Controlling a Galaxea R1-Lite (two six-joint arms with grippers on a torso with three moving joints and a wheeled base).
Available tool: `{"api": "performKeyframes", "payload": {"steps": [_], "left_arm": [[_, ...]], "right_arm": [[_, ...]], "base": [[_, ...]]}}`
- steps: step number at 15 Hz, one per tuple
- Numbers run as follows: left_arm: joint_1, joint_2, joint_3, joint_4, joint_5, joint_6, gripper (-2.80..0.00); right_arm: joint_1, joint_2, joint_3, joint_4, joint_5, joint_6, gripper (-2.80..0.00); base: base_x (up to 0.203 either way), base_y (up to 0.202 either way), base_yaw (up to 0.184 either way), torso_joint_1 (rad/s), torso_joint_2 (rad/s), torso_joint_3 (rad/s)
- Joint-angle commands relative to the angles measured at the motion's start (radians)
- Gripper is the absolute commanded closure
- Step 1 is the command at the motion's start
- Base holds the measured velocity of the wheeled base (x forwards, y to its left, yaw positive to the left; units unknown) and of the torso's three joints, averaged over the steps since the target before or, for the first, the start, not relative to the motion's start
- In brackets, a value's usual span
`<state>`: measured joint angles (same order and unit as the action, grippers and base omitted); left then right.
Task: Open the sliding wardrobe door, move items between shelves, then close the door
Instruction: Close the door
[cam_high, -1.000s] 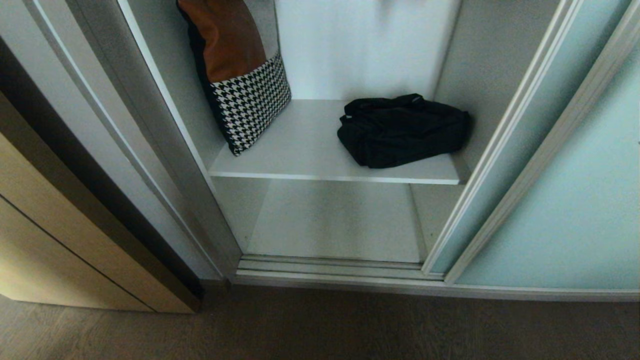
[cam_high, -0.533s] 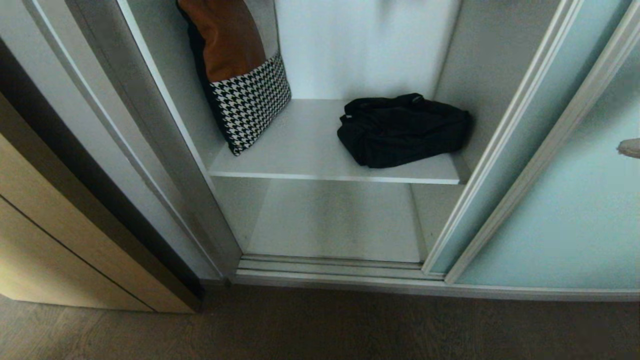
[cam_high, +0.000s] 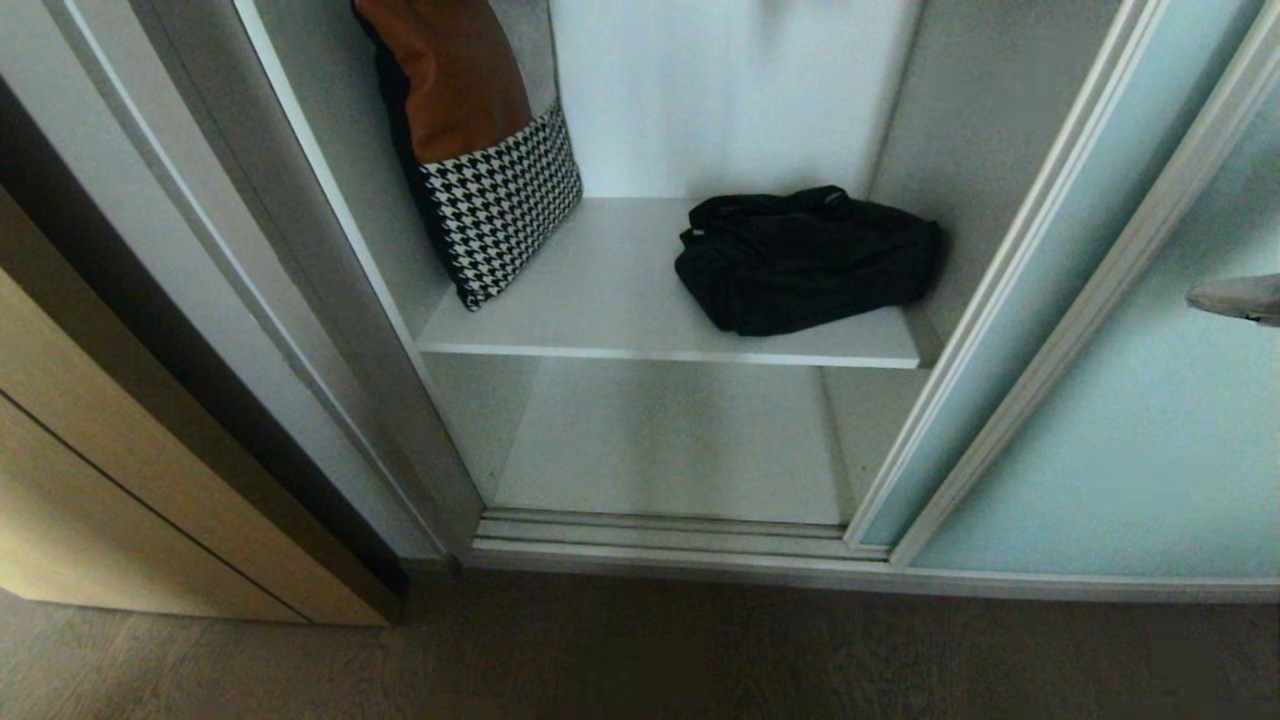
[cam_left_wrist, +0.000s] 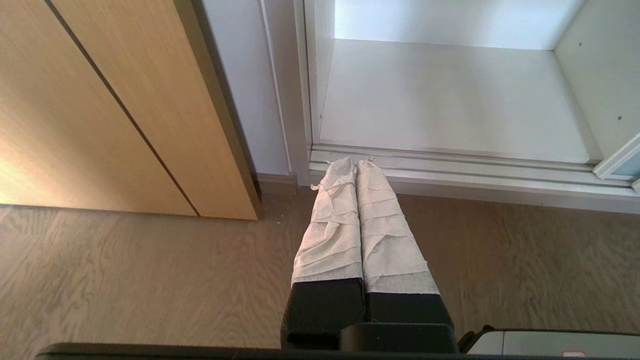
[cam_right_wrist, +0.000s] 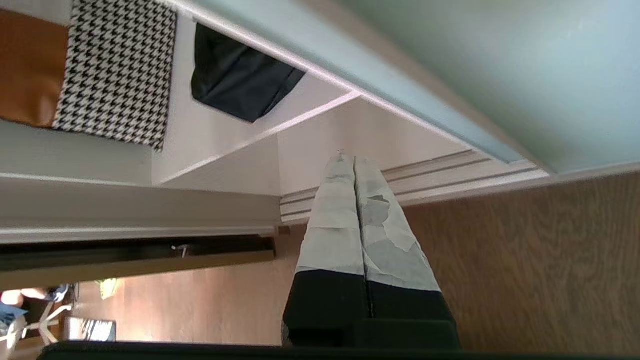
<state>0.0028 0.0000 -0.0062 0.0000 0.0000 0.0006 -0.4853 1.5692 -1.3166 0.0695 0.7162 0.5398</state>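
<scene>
Cushion (cam_high: 470, 150) top cut off, right gripper (cam_high: 1200, 298) mostly out of frame, bag (cam_high: 805, 260) lettering unreadable

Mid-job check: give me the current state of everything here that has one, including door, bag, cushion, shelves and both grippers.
Frosted aqua glass sliding wardrobe door: slid open to the right.
Soft black fabric bag: lying on the upper shelf, ungripped.
Brown and houndstooth cushion: propped against the left wall.
Grey-white upper shelf: holding bag and cushion.
Grey-white lower shelf: bare.
Right gripper: shut, holding nothing.
Left gripper: shut, holding nothing, over the floor.
</scene>
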Motion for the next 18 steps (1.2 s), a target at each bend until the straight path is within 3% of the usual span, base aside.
{"api": "performKeyframes", "payload": {"steps": [1,8,18], "left_arm": [[0.0,0.003,0.0,0.0,0.0,-0.001,0.0],[0.0,0.002,0.0,0.0,0.0,0.0,0.0],[0.0,0.002,0.0,0.0,0.0,0.0,0.0]], "right_arm": [[0.001,0.049,-0.004,-0.028,0.003,0.003,0.0],[0.01,0.156,-0.048,-0.099,-0.005,0.005,0.0],[0.045,0.291,-0.133,-0.181,-0.105,0.005,0.0]], "base": [[0.0,0.0,0.0,0.0,0.0,0.0],[0.0,0.0,0.0,0.0,0.0,0.0],[0.0,0.0,0.0,0.0,0.0,0.0]]}}
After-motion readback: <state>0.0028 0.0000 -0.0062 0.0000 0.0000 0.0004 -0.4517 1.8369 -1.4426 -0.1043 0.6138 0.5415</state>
